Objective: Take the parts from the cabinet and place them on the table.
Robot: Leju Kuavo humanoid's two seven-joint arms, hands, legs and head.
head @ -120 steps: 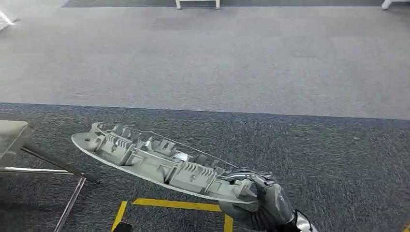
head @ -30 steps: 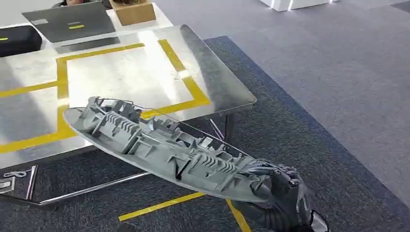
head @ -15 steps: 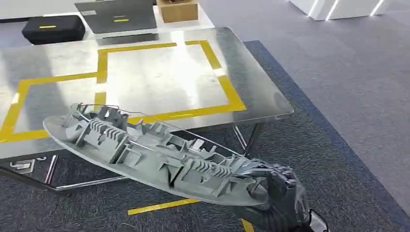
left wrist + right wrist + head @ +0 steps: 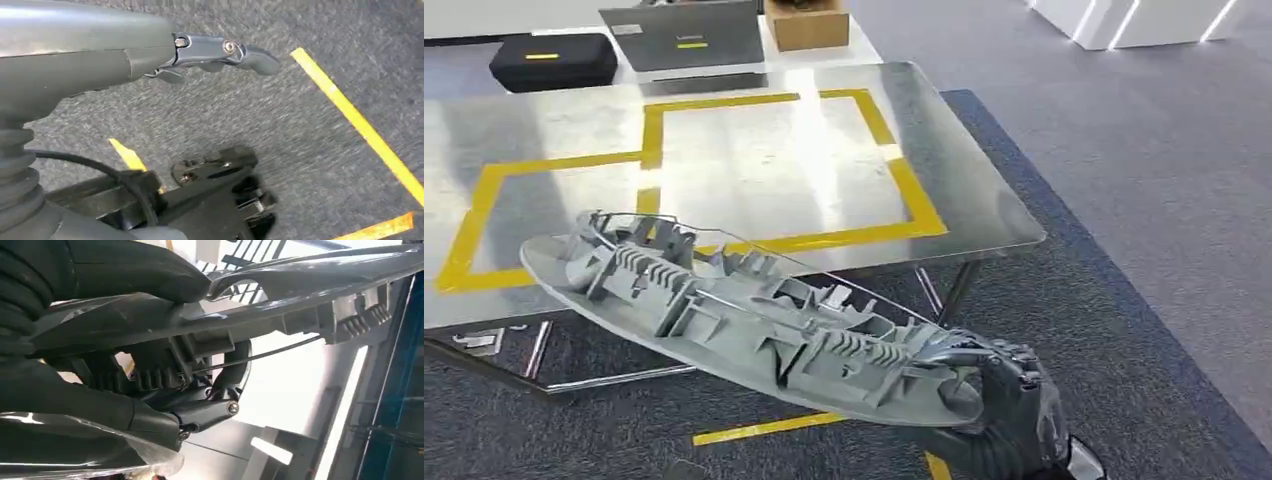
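A long grey plastic part (image 4: 724, 310) with ribs and clips on its upper face is gripped at its near end by my right hand (image 4: 1009, 415). It slants away to the left, its far end hanging over the front edge of the metal table (image 4: 969, 195). The table top carries yellow taped squares. In the right wrist view the part (image 4: 310, 275) runs across my right hand (image 4: 100, 270), whose fingers (image 4: 210, 410) curl under it. My left hand (image 4: 215, 50) hangs over the grey carpet with fingers held straight and nothing in it.
A black case (image 4: 554, 60), a grey laptop (image 4: 682, 35) and a cardboard box (image 4: 806, 22) lie along the table's far edge. Table legs (image 4: 954, 290) stand on dark carpet with yellow floor tape (image 4: 769, 428). White blocks (image 4: 1144, 20) stand at the far right.
The view has swung from bare carpet to the table, which now lies ahead. The part stays in my right hand at the same slant.
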